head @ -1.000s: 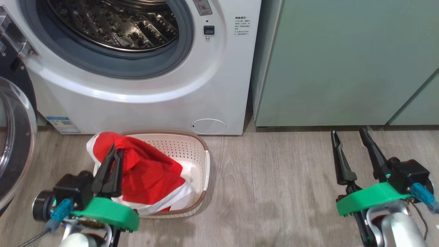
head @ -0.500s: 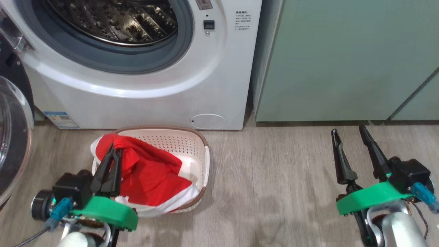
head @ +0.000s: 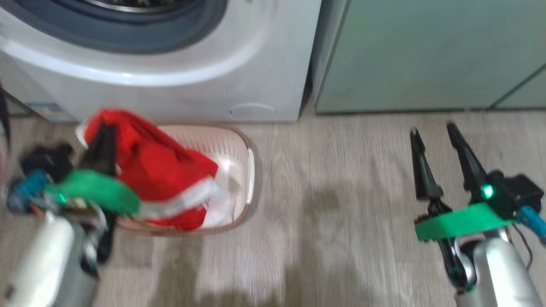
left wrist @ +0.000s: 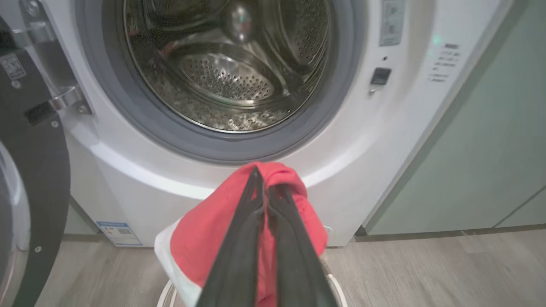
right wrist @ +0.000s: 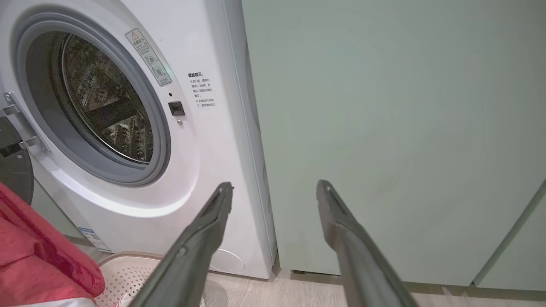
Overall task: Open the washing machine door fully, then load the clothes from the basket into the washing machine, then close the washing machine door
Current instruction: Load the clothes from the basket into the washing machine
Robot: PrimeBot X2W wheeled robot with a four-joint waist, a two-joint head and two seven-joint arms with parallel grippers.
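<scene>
Left gripper (left wrist: 263, 192): fingers pressed together, pinching a fold of the red garment (left wrist: 200, 230) near the tips.
Red garment: draped around and below those fingers, the rest hanging toward the cream basket (head: 213, 138) underneath; not yet in the drum.
Right gripper (right wrist: 274, 186): fingers spread wide with nothing between them, held over bare floor (head: 332, 192) well to the right of the basket.
Washing machine (left wrist: 384, 140): just beyond the left fingertips, steel drum (left wrist: 226, 76) open above them, no cloth made out inside.
Door (left wrist: 38, 170): swung out to the left of the left fingers.
Pale green cabinet (right wrist: 384, 128): straight beyond the right fingertips.
Step in hand: judged as loading; closing left to do.
Next move: likely called for carrying the pinch up and forward past the grey seal (left wrist: 239, 149), deep enough that no hem trails on the lip, then letting go.
Hard to make out: head view smeared by blur, left fingers only a dark streak there; basket bottom hidden under cloth; door cut off at the edge, so full opening could not be told.
</scene>
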